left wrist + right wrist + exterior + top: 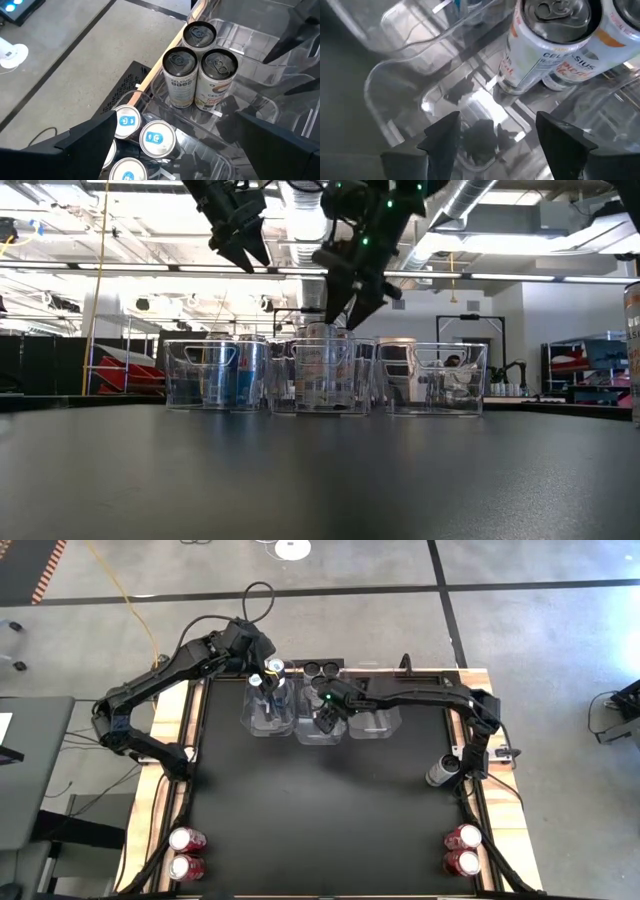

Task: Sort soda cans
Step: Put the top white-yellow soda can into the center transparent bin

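Note:
Three clear bins stand side by side at the table's far edge. The left bin (266, 712) holds blue-silver soda cans (157, 138) with blue-printed tops. In the middle bin (320, 730) stand three white cans with dark tops (181, 76), in its far part. My left gripper (175, 120) hangs open above the left bin, holding nothing. Over the bare near part of the middle bin my right gripper (495, 125) points steeply down, open and with nothing between its fingers, short of the white cans (540, 45). Red cans stand upright in pairs at the near left (186, 852) and near right (461, 849).
The right bin (377, 722) looks empty in the low view (430, 380). A silvery cylinder (440, 772) sits beside the right arm's base at the table's right edge. The dark table top (320, 820) stretches between the bins and the red cans.

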